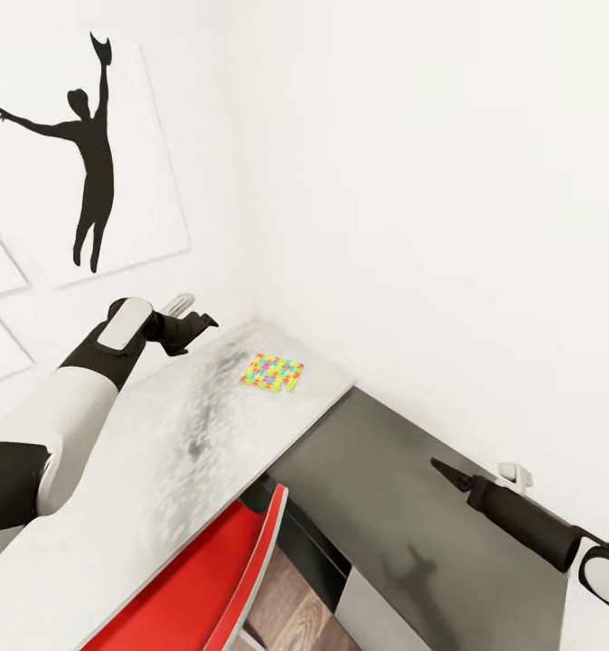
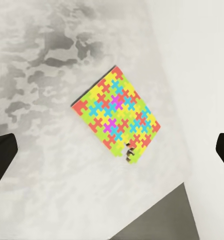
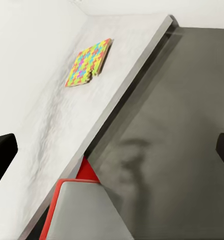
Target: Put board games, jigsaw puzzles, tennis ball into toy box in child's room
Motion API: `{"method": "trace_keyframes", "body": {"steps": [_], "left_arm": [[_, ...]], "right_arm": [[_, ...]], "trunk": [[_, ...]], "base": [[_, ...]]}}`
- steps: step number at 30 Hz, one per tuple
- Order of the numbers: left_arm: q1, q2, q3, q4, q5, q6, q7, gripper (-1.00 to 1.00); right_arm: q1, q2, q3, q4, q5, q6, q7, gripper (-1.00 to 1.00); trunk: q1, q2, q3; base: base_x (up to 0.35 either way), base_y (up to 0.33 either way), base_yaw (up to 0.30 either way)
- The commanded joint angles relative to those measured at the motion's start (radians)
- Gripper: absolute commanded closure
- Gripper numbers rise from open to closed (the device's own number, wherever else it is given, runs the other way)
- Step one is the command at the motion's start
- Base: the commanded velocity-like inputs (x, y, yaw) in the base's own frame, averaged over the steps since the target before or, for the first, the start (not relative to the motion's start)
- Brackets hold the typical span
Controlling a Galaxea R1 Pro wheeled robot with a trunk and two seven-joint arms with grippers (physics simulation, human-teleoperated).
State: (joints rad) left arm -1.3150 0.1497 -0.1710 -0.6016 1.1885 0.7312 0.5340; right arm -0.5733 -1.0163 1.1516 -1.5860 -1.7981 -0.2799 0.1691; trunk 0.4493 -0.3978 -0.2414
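Nearest the robot, the red chair (image 1: 216, 579) is tucked under the pale marbled worktop (image 1: 142, 470). The right hand (image 1: 442, 469) hangs over the darker grey surface, its jaws spread and holding nothing in its wrist view. The left hand (image 1: 192, 318) is raised above the worktop's far end, open and empty, with its fingers wide apart. Further off, near the corner, 1 jigsaw puzzle (image 1: 273, 372) lies flat on the worktop: a thin multicoloured sheet with a notch in one edge. It is not yet picked up, so at least this toy seems left to do.
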Motion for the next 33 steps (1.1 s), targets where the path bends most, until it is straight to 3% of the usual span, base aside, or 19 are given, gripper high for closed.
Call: {"method": "trace_keyframes", "body": {"steps": [1, 18, 33], "left_arm": [[-0.001, 0.002, -0.006, -0.002, 0.012, -0.001, 0.009, -1.0], [0.008, 0.066, -0.001, 0.015, 0.012, -0.001, -0.011, -1.0], [0.009, 0.077, 0.001, 0.016, 0.016, -0.001, -0.012, -1.0]], "right_arm": [[-0.005, -0.001, 0.008, 0.0, -0.011, -0.008, 0.007, -1.0], [-0.007, -0.005, -0.001, -0.004, -0.012, 0.031, 0.007, -1.0], [-0.007, -0.011, -0.002, -0.005, -0.019, 0.035, 0.007, -1.0]], "trunk": [[0.001, -0.002, -0.002], [0.001, -0.002, 0.005], [0.001, -0.002, 0.005]], "base": [[0.0, 0.0, -0.128], [0.0, 0.0, -0.238], [0.0, 0.0, -0.282]]}}
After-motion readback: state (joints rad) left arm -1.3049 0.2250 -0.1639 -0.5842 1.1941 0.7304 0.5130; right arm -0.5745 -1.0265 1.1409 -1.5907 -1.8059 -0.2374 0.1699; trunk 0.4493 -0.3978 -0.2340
